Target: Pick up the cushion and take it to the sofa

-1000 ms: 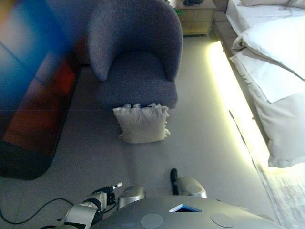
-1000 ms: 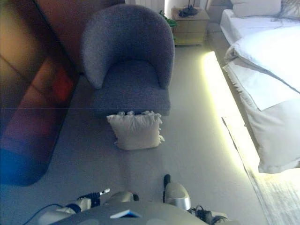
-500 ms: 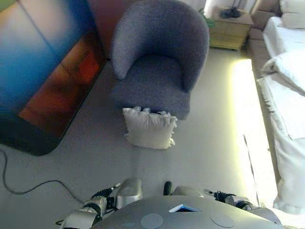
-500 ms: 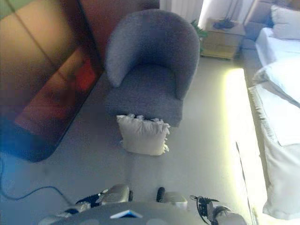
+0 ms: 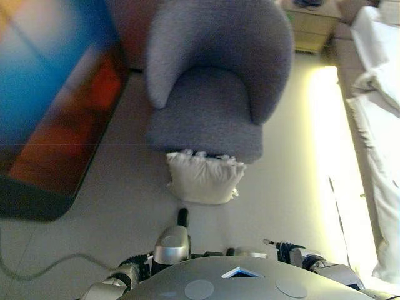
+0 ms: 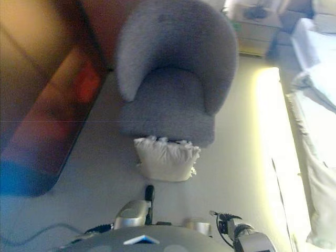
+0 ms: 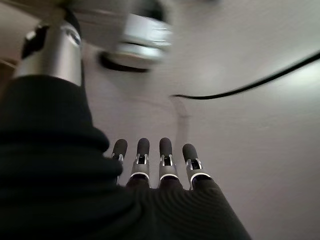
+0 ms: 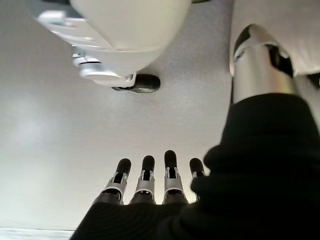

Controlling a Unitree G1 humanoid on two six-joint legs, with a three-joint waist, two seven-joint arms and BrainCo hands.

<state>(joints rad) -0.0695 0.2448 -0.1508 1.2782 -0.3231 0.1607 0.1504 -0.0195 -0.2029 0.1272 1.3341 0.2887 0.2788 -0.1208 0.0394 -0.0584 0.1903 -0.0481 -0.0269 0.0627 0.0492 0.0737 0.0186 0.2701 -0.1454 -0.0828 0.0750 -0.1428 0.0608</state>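
Cream frilled square cushion (image 5: 204, 178) propped on the floor against the grey upholstered tub sofa (image 5: 215, 81).
Likely light, soft and squashy (best clasped by both side edges); left hand (image 7: 155, 165) and right hand (image 8: 150, 182) hang low, fingers straight, holding nothing.

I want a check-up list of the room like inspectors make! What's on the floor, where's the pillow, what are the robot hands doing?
Surface: pale floor, bare around the cushion.
Job's things: cream frilled cushion on the floor, leaning against the front of the grey sofa chair; not yet picked up.
Clutter: nothing seen.
Robot hands: left robot hand straight-fingered over the floor, holding nothing; right robot hand the same.
Cables: nothing seen apart from the robot's own.
Surroundings: bed with white bedding on the right, lit strip along its base, wooden nightstand behind, glossy dark panel on the left.
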